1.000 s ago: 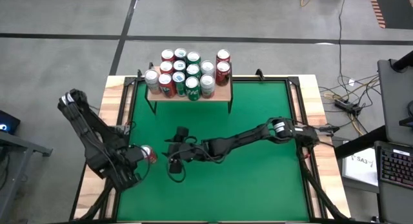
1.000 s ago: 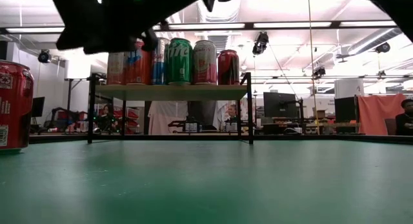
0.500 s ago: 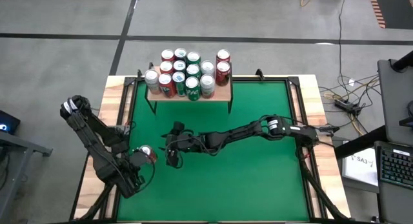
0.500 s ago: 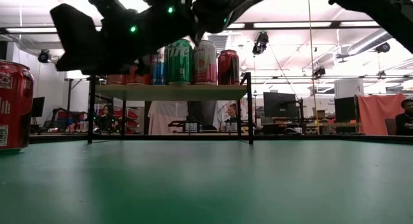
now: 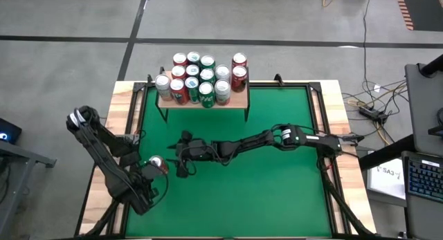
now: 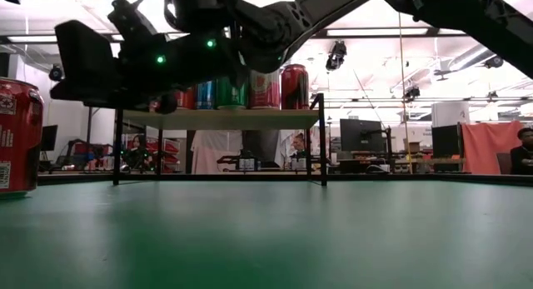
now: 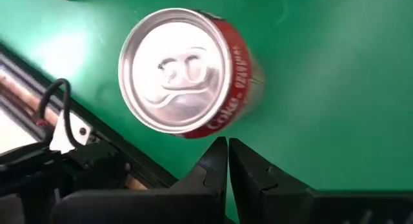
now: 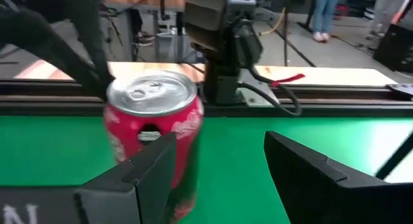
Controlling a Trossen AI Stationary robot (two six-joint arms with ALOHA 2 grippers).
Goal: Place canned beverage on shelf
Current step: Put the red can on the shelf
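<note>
High view: the right gripper [image 5: 181, 155] has reached farther across the green table [image 5: 277, 198] toward the red aluminium drink can [image 5: 156, 164], and the left gripper [image 5: 154, 187] has stayed beside the can.

A second ago the right arm's fingers hung higher and farther right, and the left gripper sat close behind the can; now the right gripper's fingers stand apart just beside the upright can, one finger overlapping its side in the right wrist view (contact I cannot confirm), while the left gripper's fingers are pressed together, empty, close behind the can. The can stands near the table's left wooden edge [image 5: 105, 171], well apart from the light-wood shelf on thin black legs [image 5: 239, 100], whose board carries a cluster of cans [image 5: 199, 77], with two red cans at its right end. Open green lies right of the arm.
</note>
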